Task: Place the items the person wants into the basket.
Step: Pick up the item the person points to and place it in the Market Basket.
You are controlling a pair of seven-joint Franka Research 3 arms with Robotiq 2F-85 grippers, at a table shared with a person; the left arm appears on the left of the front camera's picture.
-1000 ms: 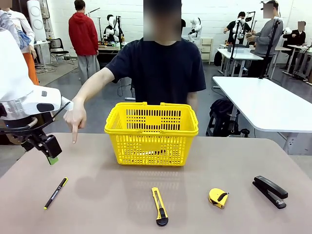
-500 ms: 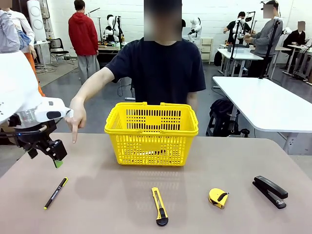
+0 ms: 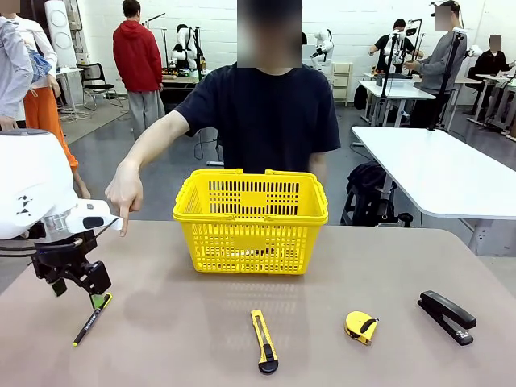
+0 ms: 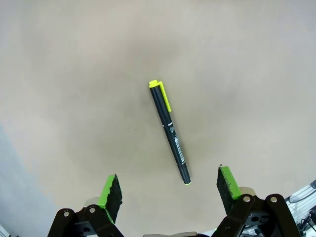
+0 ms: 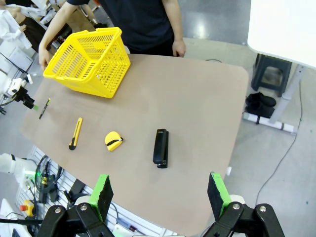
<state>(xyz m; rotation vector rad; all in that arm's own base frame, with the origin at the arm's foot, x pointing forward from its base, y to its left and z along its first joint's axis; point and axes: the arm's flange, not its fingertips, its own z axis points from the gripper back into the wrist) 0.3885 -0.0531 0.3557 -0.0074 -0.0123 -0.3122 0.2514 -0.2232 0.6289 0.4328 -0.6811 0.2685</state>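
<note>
Far left of the table (image 3: 177,322), the left gripper (image 3: 78,294) is hanging low right above the black pen with yellow accents (image 3: 93,319). Its fingers are spread wide with nothing between them. The left wrist view shows it well: the pen (image 4: 169,131) lies flat and at a slant on the bare tabletop, its lower end sitting between the two green pads (image 4: 109,190), not touching either. Just behind that, the person's hand (image 3: 125,192) has its index finger pointing down at that corner of the table. In the middle is the yellow basket (image 3: 250,216), upright near the far edge. In front of it are the yellow utility knife (image 3: 264,342), then the little tape measure (image 3: 360,326), then the black stapler (image 3: 447,317), all well apart. The right gripper (image 5: 160,192) is released too, holding nothing, way up above the table's right end.
</note>
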